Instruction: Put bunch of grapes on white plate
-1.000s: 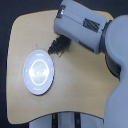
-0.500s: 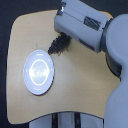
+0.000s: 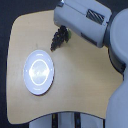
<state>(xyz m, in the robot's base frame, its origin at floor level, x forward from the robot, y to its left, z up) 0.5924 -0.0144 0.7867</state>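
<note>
The bunch of grapes (image 3: 59, 38) hangs under the gripper (image 3: 63, 31) — seemingly gripped — at 1 o'clock from the white plate (image 3: 39, 71).

Arm (image 3: 82, 22) hides the jaws and the grapes' (image 3: 59, 39) top.

The robot's big grey and white arm (image 3: 87, 22) reaches in from the top of the exterior view's right. Its gripper (image 3: 62, 34) points down at its end. I cannot see if its fingers are apart or together.
</note>
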